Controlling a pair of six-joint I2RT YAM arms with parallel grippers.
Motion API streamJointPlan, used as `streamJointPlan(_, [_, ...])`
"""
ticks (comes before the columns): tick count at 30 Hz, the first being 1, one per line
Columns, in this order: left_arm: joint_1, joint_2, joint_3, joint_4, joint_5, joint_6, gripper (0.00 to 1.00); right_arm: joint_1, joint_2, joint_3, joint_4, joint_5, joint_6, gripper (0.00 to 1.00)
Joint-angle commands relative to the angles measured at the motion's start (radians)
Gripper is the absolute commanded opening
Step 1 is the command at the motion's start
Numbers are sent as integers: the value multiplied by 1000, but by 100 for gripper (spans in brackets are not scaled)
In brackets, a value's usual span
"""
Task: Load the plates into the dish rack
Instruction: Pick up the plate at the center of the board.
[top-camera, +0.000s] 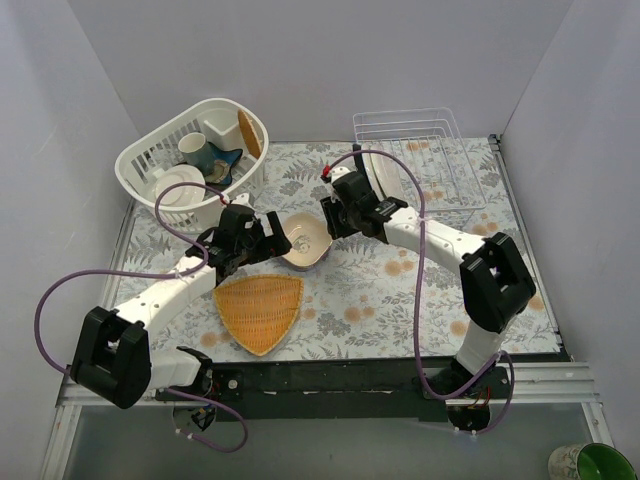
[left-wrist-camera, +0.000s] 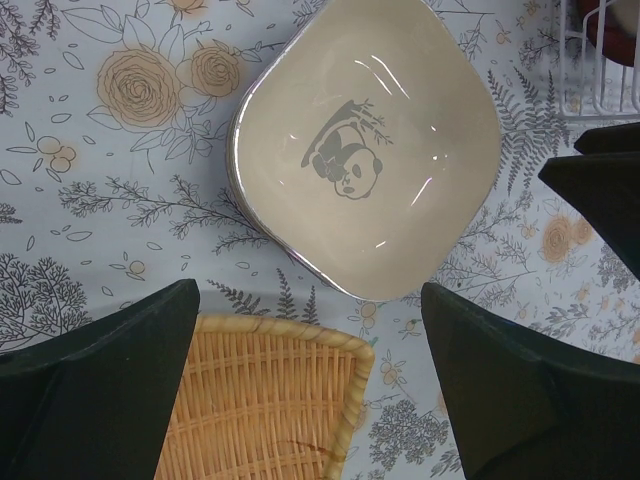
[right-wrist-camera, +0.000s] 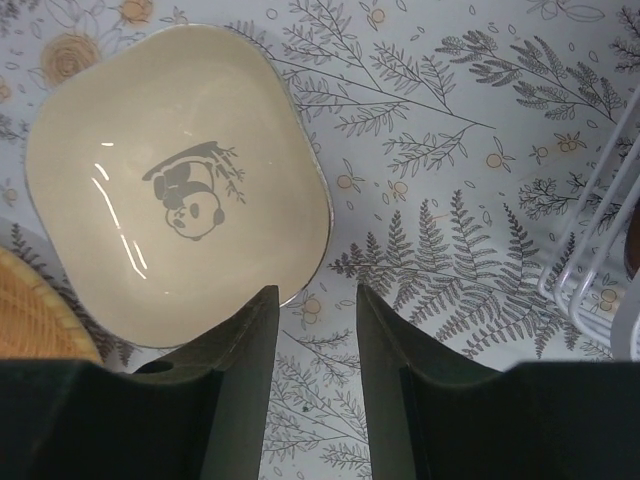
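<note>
A cream rounded-square dish (top-camera: 305, 240) with a panda print lies on the floral cloth at mid-table. It also shows in the left wrist view (left-wrist-camera: 370, 140) and the right wrist view (right-wrist-camera: 170, 170). Only its outer side shows under its edge. My left gripper (top-camera: 268, 240) is open wide and empty, just left of the dish (left-wrist-camera: 308, 300). My right gripper (top-camera: 330, 215) is open and empty at the dish's right rim (right-wrist-camera: 316, 295). The white wire dish rack (top-camera: 420, 150) stands at the back right and holds a white plate (top-camera: 388, 180) and a dark red plate (left-wrist-camera: 612, 30).
An orange woven triangular tray (top-camera: 260, 310) lies in front of the dish, under my left gripper (left-wrist-camera: 260, 400). A white slotted oval basket (top-camera: 150, 150) with cups and a white plate stands at the back left. A green cup (top-camera: 600, 465) sits off the table at the near right.
</note>
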Motion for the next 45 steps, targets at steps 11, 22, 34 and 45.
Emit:
streamJointPlan(11, [5, -63, -28, -4, -7, -17, 93, 12, 93, 70, 28, 78, -41, 42])
streamJointPlan(22, [5, -69, -34, -4, -7, -23, 93, 23, 134, 76, 41, 51, -45, 41])
streamJointPlan(34, [6, -81, -40, -17, -15, -22, 93, 26, 157, 77, 51, 28, -44, 27])
streamJointPlan(45, [6, -91, -52, -12, -9, -31, 93, 26, 122, 59, 73, 42, -41, 22])
